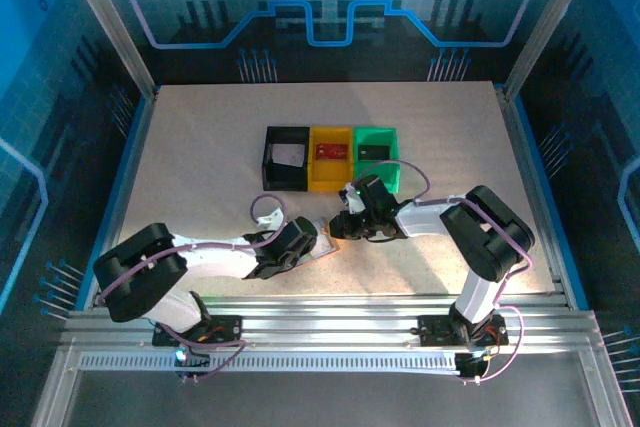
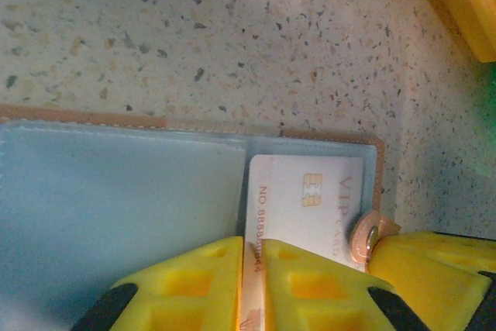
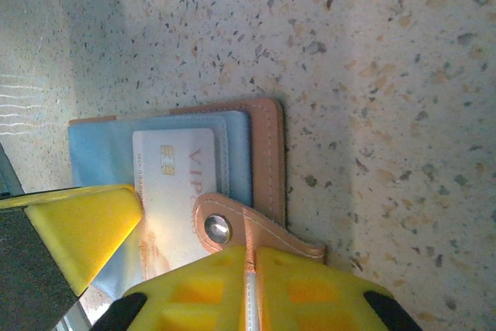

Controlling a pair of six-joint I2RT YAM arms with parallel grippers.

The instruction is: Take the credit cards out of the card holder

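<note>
The pinkish-tan card holder [image 1: 322, 244] lies open on the table between my two grippers, its pale blue-grey pockets [image 2: 116, 207] facing up. A whitish credit card [image 2: 306, 199] with a gold chip sticks partly out of one pocket. My left gripper [image 2: 252, 269] is closing on that card's long edge. In the right wrist view the same credit card [image 3: 174, 184] lies beside the holder's tan border [image 3: 267, 153]. My right gripper [image 3: 249, 269] is shut on the snap tab [image 3: 232, 226]. From above, the left gripper [image 1: 303, 239] and right gripper [image 1: 347, 222] nearly touch.
Three bins stand in a row just behind the grippers: black [image 1: 284, 179], yellow [image 1: 331, 180], green [image 1: 385, 175]. Each holds a small flat card. The left gripper's yellow finger [image 3: 77, 226] sits close beside the right one. Bare table lies on both sides.
</note>
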